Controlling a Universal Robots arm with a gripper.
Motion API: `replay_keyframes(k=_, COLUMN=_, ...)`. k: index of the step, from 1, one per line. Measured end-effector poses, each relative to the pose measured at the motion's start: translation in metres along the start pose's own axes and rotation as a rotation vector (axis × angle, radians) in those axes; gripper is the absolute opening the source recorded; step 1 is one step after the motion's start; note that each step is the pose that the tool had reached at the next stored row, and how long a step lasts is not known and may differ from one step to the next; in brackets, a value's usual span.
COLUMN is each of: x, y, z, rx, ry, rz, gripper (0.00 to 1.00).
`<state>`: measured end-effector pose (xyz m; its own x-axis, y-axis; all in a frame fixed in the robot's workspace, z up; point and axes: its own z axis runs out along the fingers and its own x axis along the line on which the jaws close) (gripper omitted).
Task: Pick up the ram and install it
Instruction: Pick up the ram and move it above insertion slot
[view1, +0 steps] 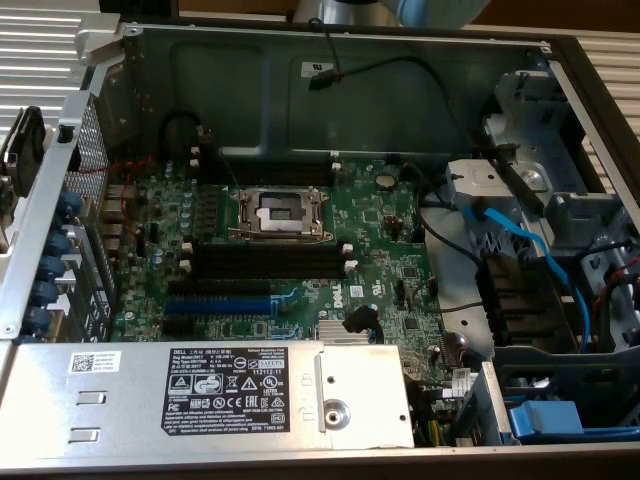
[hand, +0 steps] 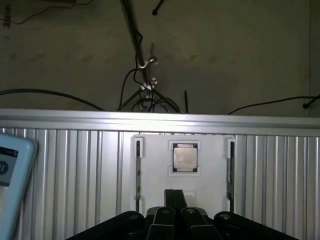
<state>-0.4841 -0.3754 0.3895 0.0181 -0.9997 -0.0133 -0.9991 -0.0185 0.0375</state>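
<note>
My gripper (hand: 175, 199) hangs over near edge of white tray (hand: 205, 186) on ribbed metal bench; grip state: fully closed, nothing visibly carried. Ram (hand: 231, 169), I judge, is thin dark stick standing at tray's side edge, twin at opposite edge, processor (hand: 184, 157) between. Black memory slots (view1: 268, 262) on motherboard (view1: 392, 228) empty. Pickup and install both outstanding.

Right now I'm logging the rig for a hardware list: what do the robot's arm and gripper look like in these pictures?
In the wrist view the gripper shows as matte black, angular linkage bars with rounded joints and a flat black bar between them. In the exterior view a grey-and-blue rounded part of the arm shows at the top edge and part of the black gripper at the left edge. No markings or cabling on them can be made out.
</note>
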Motion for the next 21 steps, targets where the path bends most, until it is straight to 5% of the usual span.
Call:
replay_keyframes(k=9, x=0.006, y=0.0, z=0.0024, rx=0.0056, ry=0.0017, rz=-0.037, gripper=0.1)
replay_keyframes(k=14, x=0.028, y=0.0002, z=0.0069, rx=0.0081, ry=0.0019, rz=-0.037, gripper=0.1)
replay_keyframes(k=21, x=0.04, y=-0.0051, z=0.0123, rx=0.0328, ry=0.0031, rz=-0.039, gripper=0.1)
